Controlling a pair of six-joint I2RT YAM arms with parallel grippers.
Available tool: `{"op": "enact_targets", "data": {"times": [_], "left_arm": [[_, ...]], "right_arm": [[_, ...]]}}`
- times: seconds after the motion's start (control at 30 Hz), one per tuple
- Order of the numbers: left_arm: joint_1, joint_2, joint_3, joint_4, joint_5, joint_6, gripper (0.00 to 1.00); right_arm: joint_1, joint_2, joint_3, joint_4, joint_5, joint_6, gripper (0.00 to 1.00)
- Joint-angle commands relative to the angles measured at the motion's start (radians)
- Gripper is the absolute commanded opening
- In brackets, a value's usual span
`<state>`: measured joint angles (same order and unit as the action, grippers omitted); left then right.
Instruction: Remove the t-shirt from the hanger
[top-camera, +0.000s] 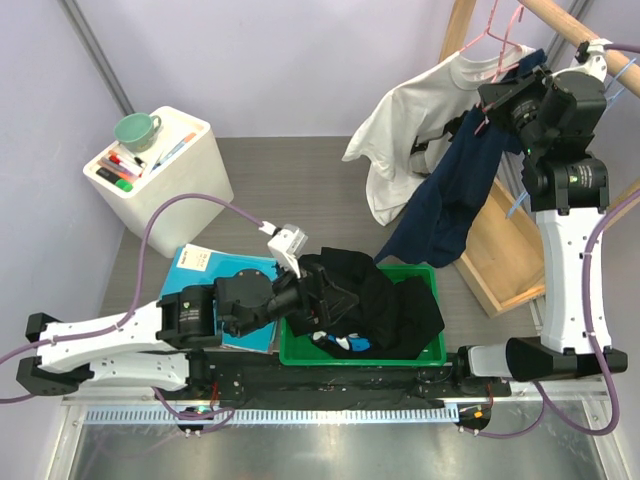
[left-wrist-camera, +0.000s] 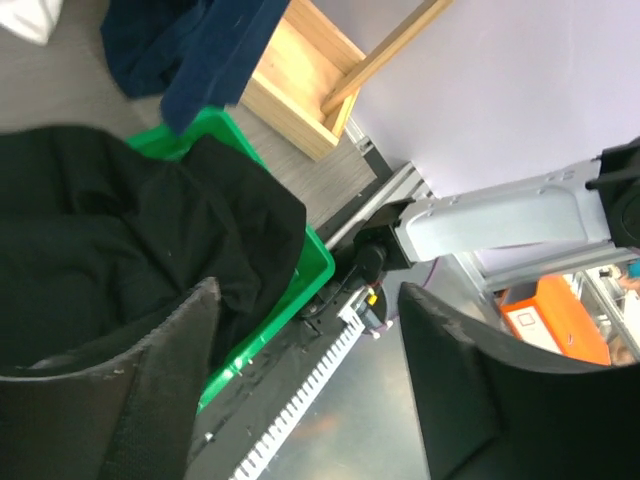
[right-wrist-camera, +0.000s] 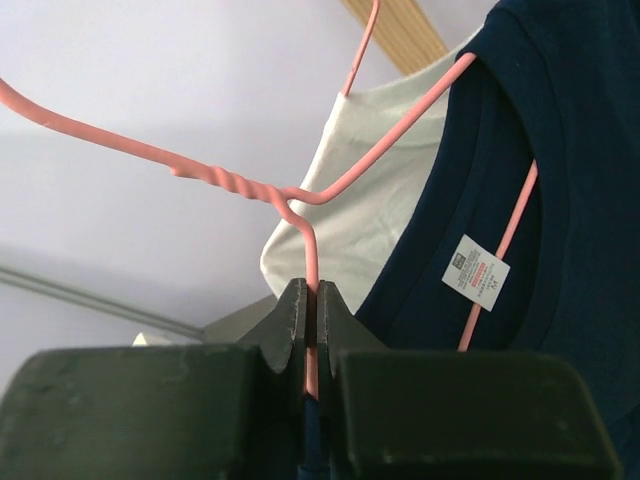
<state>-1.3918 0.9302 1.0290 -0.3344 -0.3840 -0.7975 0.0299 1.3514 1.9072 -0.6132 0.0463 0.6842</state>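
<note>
A navy t-shirt (top-camera: 455, 190) hangs from a pink wire hanger (top-camera: 497, 40) at the upper right; in the right wrist view the shirt (right-wrist-camera: 570, 180) with its white label sits on the hanger (right-wrist-camera: 300, 195). My right gripper (right-wrist-camera: 311, 300) is shut on the hanger's wire just below its twisted neck, seen high up in the top view (top-camera: 492, 112). A white t-shirt (top-camera: 410, 125) hangs behind it. My left gripper (left-wrist-camera: 310, 390) is open and empty, well above the green bin and its black clothing (left-wrist-camera: 120, 240).
A green bin (top-camera: 424, 355) holding black garments (top-camera: 365, 300) stands at front centre. A wooden rack (top-camera: 500, 250) stands at right. A white box (top-camera: 160, 165) with a cup and pens stands at left. A blue book (top-camera: 205, 265) lies under the left arm.
</note>
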Motion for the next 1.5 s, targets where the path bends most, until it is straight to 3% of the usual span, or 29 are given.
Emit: {"op": "enact_targets", "data": {"times": [0.0, 0.13, 0.23, 0.57, 0.77, 0.97, 1.07, 1.1, 1.27, 1.47], "left_arm": [[0.005, 0.083, 0.153, 0.0, -0.032, 0.11, 0.78], [0.036, 0.218, 0.342, -0.069, -0.004, 0.19, 0.91], [0.08, 0.327, 0.439, -0.097, 0.057, 0.233, 0.92], [0.197, 0.476, 0.514, 0.004, 0.26, 0.258, 0.9], [0.229, 0.516, 0.531, 0.029, 0.28, 0.232, 0.86], [0.273, 0.532, 0.514, 0.07, 0.345, 0.192, 0.63], [0.284, 0.541, 0.516, 0.08, 0.365, 0.185, 0.43], [0.286, 0.539, 0.522, 0.08, 0.369, 0.184, 0.29], [0.298, 0.512, 0.558, 0.046, 0.363, 0.184, 0.0], [0.298, 0.429, 0.56, 0.011, 0.341, 0.184, 0.0]], "right_arm": [[0.011, -0.116, -0.094, 0.092, -0.129, 0.078, 0.01], [0.041, -0.162, -0.174, 0.086, -0.149, 0.152, 0.01], [0.047, -0.187, -0.18, 0.05, -0.143, 0.193, 0.01], [0.054, -0.21, -0.131, 0.013, -0.194, 0.229, 0.01], [0.054, -0.227, -0.148, 0.01, -0.207, 0.238, 0.01], [0.054, -0.241, -0.16, 0.012, -0.203, 0.238, 0.01], [0.054, -0.244, -0.166, 0.013, -0.197, 0.233, 0.01], [0.053, -0.244, -0.168, 0.012, -0.192, 0.223, 0.01], [0.053, -0.255, -0.224, 0.027, -0.148, 0.184, 0.01], [0.053, -0.273, -0.321, 0.059, -0.086, 0.147, 0.01]]}}
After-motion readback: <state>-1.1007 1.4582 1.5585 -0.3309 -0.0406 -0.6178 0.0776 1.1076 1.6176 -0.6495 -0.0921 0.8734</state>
